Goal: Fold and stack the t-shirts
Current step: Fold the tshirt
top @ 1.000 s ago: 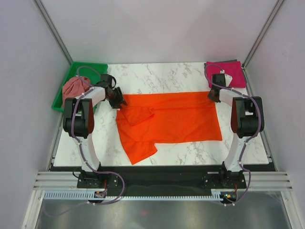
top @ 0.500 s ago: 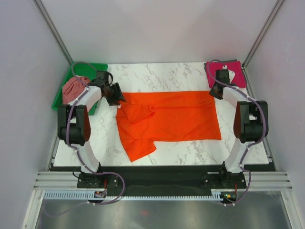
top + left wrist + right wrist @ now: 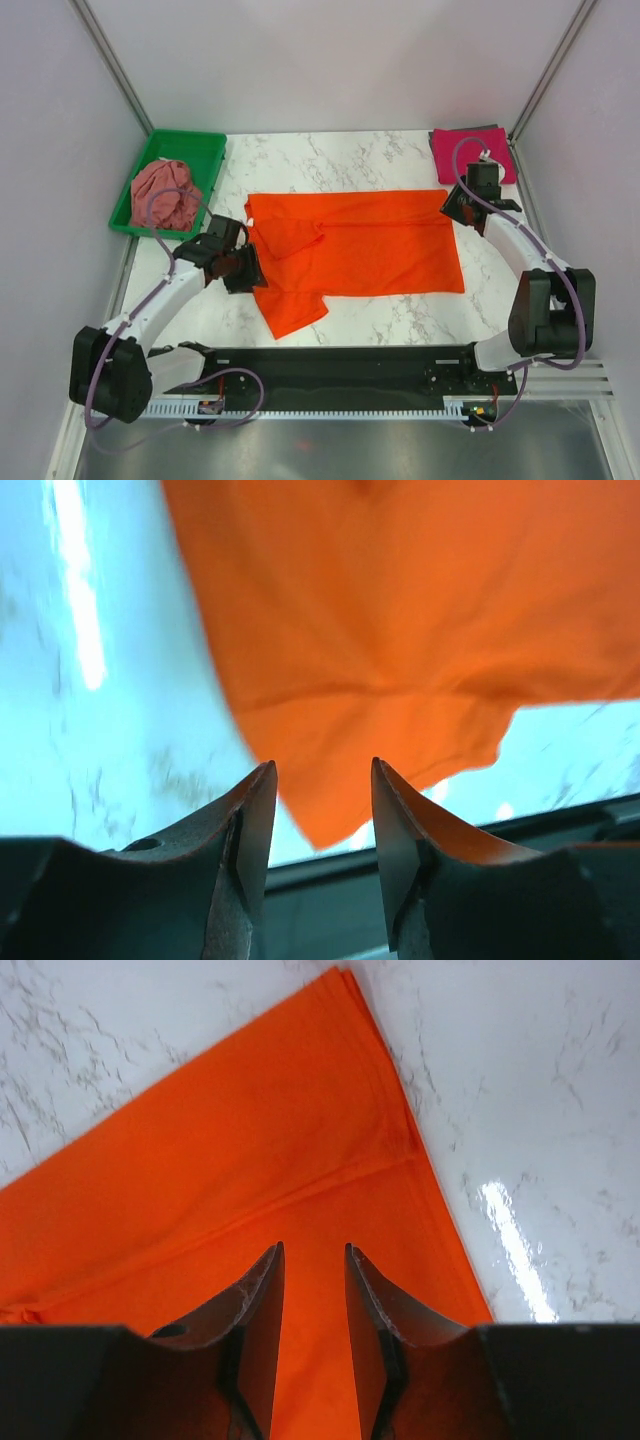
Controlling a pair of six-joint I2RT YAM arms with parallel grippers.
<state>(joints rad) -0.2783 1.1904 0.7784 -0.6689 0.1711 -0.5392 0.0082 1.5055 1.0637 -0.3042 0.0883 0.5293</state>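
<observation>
The bright orange t-shirt lies spread across the marble table, folded lengthwise, with one sleeve sticking out toward the near edge. My left gripper is open and empty at the shirt's near left edge; its wrist view shows the sleeve ahead of the fingers. My right gripper is open and empty over the shirt's far right corner. The magenta-pink t-shirt lies folded at the far right corner. The dusty rose t-shirt is crumpled in the tray.
A green plastic tray stands at the far left of the table. Grey walls close in both sides and the back. A black strip runs along the table's near edge.
My left gripper has let go of the shirt's far left corner and swung toward the near edge. My right gripper has moved slightly nearer. The shirt's far edge now lies flat.
</observation>
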